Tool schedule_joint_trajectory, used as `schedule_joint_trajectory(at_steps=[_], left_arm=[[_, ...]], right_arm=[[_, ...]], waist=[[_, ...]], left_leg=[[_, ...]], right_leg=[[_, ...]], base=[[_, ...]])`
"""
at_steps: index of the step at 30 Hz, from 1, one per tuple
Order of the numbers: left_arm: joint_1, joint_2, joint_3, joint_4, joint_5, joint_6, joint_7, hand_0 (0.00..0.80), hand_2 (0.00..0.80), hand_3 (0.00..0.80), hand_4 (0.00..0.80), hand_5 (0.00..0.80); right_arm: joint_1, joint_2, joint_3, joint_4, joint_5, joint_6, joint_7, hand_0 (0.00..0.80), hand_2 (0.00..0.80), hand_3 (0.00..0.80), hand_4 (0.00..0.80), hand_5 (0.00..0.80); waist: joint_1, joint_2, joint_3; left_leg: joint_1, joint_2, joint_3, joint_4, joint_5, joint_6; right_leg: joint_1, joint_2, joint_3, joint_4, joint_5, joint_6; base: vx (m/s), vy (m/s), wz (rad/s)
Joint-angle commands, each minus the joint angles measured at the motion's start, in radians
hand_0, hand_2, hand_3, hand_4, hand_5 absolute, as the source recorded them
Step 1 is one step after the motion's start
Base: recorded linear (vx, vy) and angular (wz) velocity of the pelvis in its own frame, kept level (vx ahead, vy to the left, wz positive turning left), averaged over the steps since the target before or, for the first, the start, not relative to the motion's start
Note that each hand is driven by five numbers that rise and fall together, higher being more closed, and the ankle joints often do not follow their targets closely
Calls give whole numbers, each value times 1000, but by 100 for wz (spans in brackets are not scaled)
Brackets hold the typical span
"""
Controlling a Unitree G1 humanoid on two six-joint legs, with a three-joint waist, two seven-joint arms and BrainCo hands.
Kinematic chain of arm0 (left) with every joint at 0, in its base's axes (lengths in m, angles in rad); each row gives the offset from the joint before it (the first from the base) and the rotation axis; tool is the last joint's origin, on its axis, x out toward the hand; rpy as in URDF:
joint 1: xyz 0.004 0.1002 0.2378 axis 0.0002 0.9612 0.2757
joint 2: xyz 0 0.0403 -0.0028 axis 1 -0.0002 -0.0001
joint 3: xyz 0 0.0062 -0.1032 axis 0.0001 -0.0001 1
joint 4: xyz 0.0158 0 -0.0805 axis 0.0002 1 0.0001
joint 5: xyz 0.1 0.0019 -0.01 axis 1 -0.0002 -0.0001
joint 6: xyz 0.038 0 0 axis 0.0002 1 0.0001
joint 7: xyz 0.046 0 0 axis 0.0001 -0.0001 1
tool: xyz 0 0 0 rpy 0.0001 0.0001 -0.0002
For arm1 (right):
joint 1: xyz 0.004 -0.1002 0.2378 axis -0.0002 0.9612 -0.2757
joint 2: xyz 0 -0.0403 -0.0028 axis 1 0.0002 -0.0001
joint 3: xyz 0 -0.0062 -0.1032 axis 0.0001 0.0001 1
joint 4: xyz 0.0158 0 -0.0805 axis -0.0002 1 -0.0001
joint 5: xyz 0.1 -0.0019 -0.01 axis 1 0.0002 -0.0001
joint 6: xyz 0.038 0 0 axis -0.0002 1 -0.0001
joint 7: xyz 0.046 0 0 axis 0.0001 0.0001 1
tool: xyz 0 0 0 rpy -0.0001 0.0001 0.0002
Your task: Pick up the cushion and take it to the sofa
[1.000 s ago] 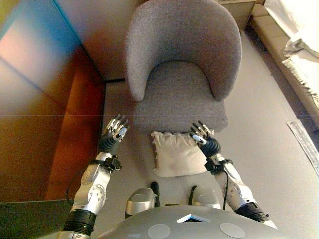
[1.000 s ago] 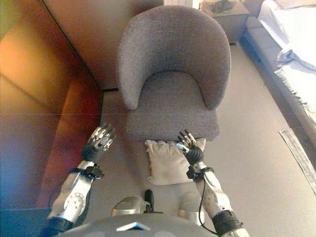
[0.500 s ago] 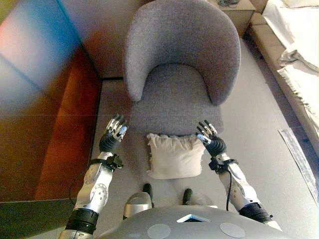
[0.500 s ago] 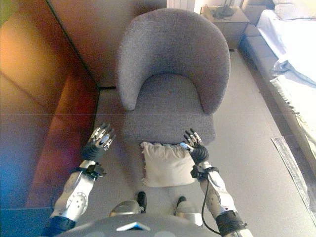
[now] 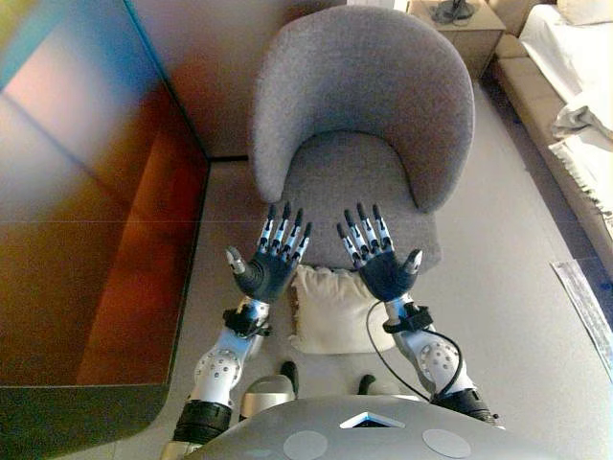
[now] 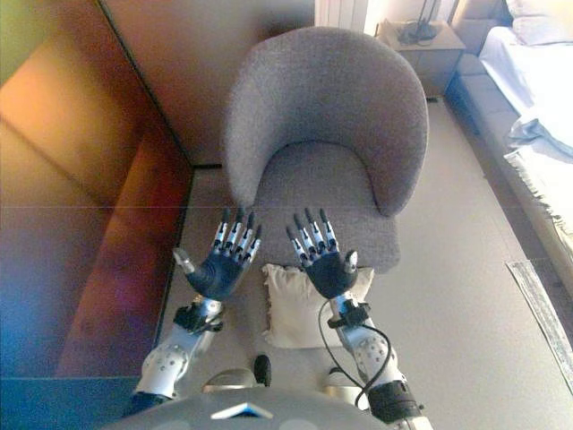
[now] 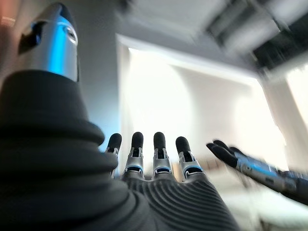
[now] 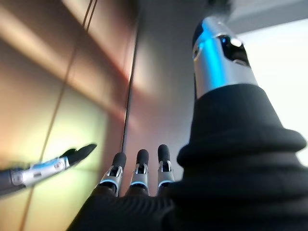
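Lying on the floor (image 5: 498, 287) at the lower centre of the frame, the cream cushion (image 5: 330, 309) is seen pressed against the front edge of the grey armchair (image 5: 359, 125), untouched and partly hidden behind the right palm. The left robot hand (image 5: 271, 268) and the right robot hand (image 5: 380, 261) are held above it, palms up, fingers straight and spread, grasping nothing. For a sound pick-up, the palms would best be turned to face each other and lowered to the cushion's two side edges, so that the soft filling is squeezed evenly between them. A one-sided grip is judged likely to let it sag and slip.
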State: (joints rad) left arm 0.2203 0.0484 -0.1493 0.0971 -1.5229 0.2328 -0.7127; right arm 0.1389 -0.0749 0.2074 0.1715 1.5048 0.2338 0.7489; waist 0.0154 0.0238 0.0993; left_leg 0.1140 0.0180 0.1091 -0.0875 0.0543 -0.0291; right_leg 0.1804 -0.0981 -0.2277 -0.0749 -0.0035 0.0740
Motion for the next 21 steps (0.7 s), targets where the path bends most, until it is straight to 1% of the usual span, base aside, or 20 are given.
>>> schedule_joint_trajectory(at_steps=[1, 3, 7, 12, 14, 15, 17, 18, 19, 20, 21], left_arm=[[0, 14, 2, -19, -15, -6, -51, 0, 0, 0, 0, 0], [8, 15, 13, -26, -14, 4, -46, 0, 0, 0, 0, 0], [7, 24, 28, -38, -22, 15, -25, 0, 0, 0, 0, 0], [6, 35, 28, -44, -10, 13, -23, 0, 0, 0, 0, 0], [2, 43, 29, -46, 23, -3, 12, 0, 0, 0, 0, 0], [2, 53, 28, -44, 71, -36, 51, 0, 0, 0, 0, 0], [0, 91, 24, -30, 197, -148, 141, 0, 0, 0, 0, 0], [-1, 109, 23, -27, 240, -188, 184, 0, 0, 0, 0, 0], [-4, 148, 27, -23, 340, -265, 274, 0, 0, 0, 0, 0], [-4, 169, 36, -22, 426, -308, 351, 0, 0, 0, 0, 0], [-4, 192, 52, -17, 545, -353, 448, 0, 0, 0, 0, 0]], right_arm=[[-7, 42, -16, -40, -3, 18, 74, 0, 0, 0, 0, 0], [10, 35, -13, -40, -8, 20, 88, 0, 0, 0, 0, 0], [12, 24, -15, -33, -7, 24, 76, 0, 0, 0, 0, 0], [11, 13, -7, -37, -18, 9, 70, 0, 0, 0, 0, 0], [11, 10, -2, -35, -43, -7, 59, 0, 0, 0, 0, 0], [11, 4, 2, -35, -86, -41, 34, 0, 0, 0, 0, 0], [11, -22, 8, -28, -231, -155, -71, 0, 0, 0, 0, 0], [9, -36, 8, -25, -295, -202, -120, 0, 0, 0, 0, 0], [5, -70, 8, -15, -412, -276, -217, 0, 0, 0, 0, 0], [5, -92, 3, -12, -489, -310, -271, 0, 0, 0, 0, 0], [7, -117, -4, -12, -561, -335, -314, 0, 0, 0, 0, 0]], waist=[[18, -23, -35], [18, -25, -38], [20, -28, -38], [20, -28, -35], [21, -29, -32], [21, -29, -30], [21, -31, -27], [22, -32, -27], [22, -35, -26], [22, -36, -25], [22, -38, -19]], left_leg=[[13, 12, 50, 31, -110, -4], [16, 11, 50, 27, -109, -4], [19, 10, 49, 21, -108, -3], [17, 10, 49, 16, -104, -3], [18, 10, 49, 17, -104, -3], [18, 10, 49, 18, -103, -3], [19, 10, 48, 20, -103, -4], [19, 9, 47, 21, -103, -5], [16, 8, 44, 24, -103, -5], [14, 8, 43, 27, -102, -5], [17, 8, 42, 29, -103, -6]], right_leg=[[-41, -36, 8, 16, 2, 61], [-40, -35, 9, 12, 3, 61], [-37, -32, 9, 7, 4, 60], [-41, -31, 9, 6, 6, 59], [-41, -31, 9, 8, 7, 60], [-41, -31, 8, 8, 8, 60], [-41, -31, 7, 8, 9, 60], [-41, -31, 7, 8, 10, 59], [-43, -31, 6, 8, 10, 58], [-44, -30, 6, 9, 10, 58], [-41, -30, 7, 9, 9, 58]], base=[[0, 0, 0], [0, 0, 0], [0, 0, 0], [0, 0, 0], [0, 0, 0], [0, 0, 0], [0, 0, 0], [0, 0, 0], [0, 0, 0], [0, 0, 0], [0, 0, 0]])
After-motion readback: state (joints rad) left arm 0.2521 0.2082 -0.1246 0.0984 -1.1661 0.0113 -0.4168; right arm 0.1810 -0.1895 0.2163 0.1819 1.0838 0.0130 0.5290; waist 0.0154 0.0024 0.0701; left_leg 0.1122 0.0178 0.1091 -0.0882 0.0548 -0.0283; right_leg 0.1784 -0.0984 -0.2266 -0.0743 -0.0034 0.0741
